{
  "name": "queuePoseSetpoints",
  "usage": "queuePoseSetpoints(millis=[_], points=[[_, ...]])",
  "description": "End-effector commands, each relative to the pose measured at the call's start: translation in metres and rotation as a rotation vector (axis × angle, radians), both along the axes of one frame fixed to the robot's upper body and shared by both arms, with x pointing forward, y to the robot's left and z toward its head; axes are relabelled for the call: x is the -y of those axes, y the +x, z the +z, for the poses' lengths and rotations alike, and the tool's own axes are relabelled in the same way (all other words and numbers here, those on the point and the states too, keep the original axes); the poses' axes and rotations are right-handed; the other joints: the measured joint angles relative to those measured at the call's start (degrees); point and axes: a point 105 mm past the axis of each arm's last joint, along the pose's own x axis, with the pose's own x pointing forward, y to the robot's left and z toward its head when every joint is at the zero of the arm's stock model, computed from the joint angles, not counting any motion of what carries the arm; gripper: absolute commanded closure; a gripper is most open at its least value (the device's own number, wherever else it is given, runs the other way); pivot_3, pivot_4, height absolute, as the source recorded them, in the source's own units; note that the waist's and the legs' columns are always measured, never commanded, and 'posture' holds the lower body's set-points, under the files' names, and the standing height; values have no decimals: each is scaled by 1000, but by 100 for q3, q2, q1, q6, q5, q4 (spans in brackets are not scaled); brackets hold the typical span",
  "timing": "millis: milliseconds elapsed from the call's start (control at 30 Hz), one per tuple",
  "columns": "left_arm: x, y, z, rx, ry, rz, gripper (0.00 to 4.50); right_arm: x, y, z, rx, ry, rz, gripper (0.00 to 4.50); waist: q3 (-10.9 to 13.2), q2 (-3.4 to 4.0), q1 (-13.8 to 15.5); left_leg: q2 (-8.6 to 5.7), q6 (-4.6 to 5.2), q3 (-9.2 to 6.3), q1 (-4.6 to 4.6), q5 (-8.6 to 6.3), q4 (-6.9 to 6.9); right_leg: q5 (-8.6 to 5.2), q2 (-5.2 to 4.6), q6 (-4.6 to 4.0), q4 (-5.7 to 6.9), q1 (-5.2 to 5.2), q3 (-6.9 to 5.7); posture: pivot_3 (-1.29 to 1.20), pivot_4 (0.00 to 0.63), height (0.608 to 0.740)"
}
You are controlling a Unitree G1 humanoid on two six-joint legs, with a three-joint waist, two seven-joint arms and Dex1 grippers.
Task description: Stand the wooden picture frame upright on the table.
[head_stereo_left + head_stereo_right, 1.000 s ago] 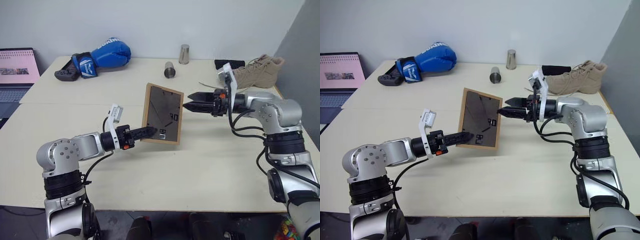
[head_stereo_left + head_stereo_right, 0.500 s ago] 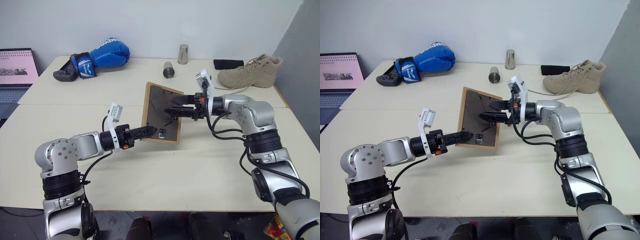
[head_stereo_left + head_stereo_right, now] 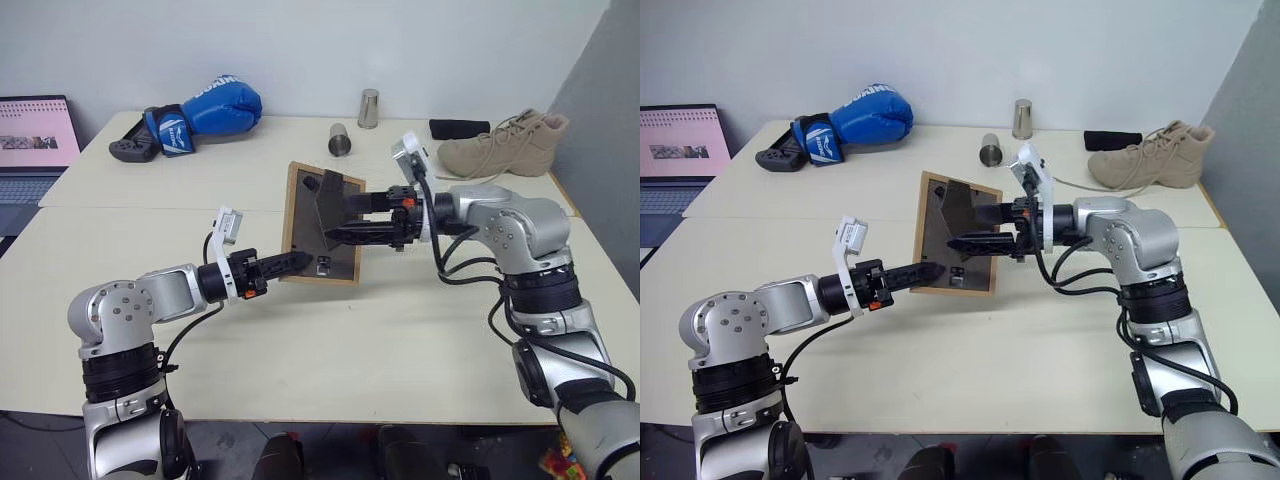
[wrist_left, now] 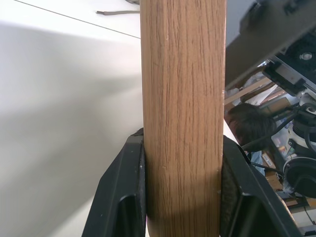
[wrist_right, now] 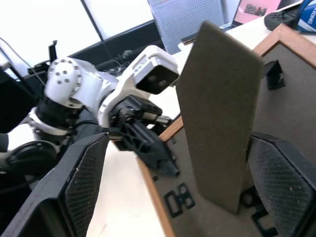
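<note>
Left jaws (image 3: 300, 261) are clamped on the picture frame's (image 3: 322, 226) left edge, holding it upright mid-surface (image 3: 330, 330); right jaws (image 3: 335, 218) gape wide around its fold-out stand (image 5: 219, 113). Back markings too small to read, glove (image 3: 205, 110) lettering too.

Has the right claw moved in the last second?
Yes. The right claw slid from beside the wooden picture frame's edge in across its dark back, away from the tan boot.
</note>
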Motion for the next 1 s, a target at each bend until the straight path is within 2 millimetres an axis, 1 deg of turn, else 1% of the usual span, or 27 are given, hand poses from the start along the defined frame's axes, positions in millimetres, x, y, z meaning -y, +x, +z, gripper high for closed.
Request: queuePoseSetpoints(millis=[33,133,200,267,400,467,600,667,700,733,800,867,933,1000], points=[[5,-2,14,71,-9,-26,3203,-3,-17,12,25,38,83,36,0,0,0,0,0,0,0,0,0,0,0,0,0,0,0,0,150,740],[5,-1,13,70,-4,-28,3203,1,-18,10,15,38,75,36,0,0,-4,1,0,0,1,0,0,0,2,0,0,0,0,0,150,740],[6,-1,13,70,-1,-33,3203,4,-13,7,21,29,36,36,0,0,-3,1,0,0,0,0,-1,0,2,0,0,0,0,0,150,740],[7,-1,13,69,0,-39,3203,9,-3,1,39,6,-32,36,0,0,-3,0,0,0,0,0,-1,0,2,0,-1,0,1,0,150,740],[7,-3,13,67,5,-52,3203,29,22,-10,75,-31,-201,36,0,0,-2,0,0,0,0,0,0,0,2,0,-1,-1,1,0,150,740],[7,-4,13,66,6,-56,3203,41,27,-13,94,-49,-240,36,0,-1,1,0,0,1,0,0,0,0,2,0,-2,-1,2,0,150,740],[6,-7,13,41,-8,-72,3203,67,23,-16,111,-82,-251,36,1,-2,10,-2,0,1,-3,0,-2,0,1,0,-6,-1,2,0,150,740],[4,-9,14,14,-29,-84,3203,83,20,-21,159,-138,-253,36,1,-2,17,-3,0,2,-5,0,-3,0,0,1,-9,-1,2,0,150,740],[3,-9,15,6,-34,-86,3203,87,20,-23,183,-162,-253,36,2,-3,15,-3,0,1,-6,0,-2,-1,-1,1,-10,-1,1,0,150,740],[1,-9,15,-11,-47,-91,3203,93,21,-30,238,-215,-264,36,2,-3,10,-3,1,1,-5,0,-2,-1,0,1,-10,-1,1,0,150,740],[-2,-12,17,-55,-74,-107,3203,108,24,-48,416,-353,-262,36,2,-3,0,-1,1,2,-2,-1,-3,-1,2,2,-9,-1,1,0,150,740],[-5,-14,17,-101,-103,-125,3203,116,28,-65,677,-470,-246,36,2,-4,-5,0,1,2,-1,-1,-3,-3,4,4,-9,-1,1,0,150,740],[-6,-17,15,-132,-120,-148,3203,114,32,-68,950,-509,-233,36,2,-5,-36,1,1,5,0,-1,-2,-10,3,17,-9,0,5,0,150,740],[-6,-17,14,-168,-167,-160,3203,107,36,-64,1196,-507,-238,36,7,1,-79,1,1,10,2,0,-1,-17,3,30,-5,-1,11,0,150,740]])
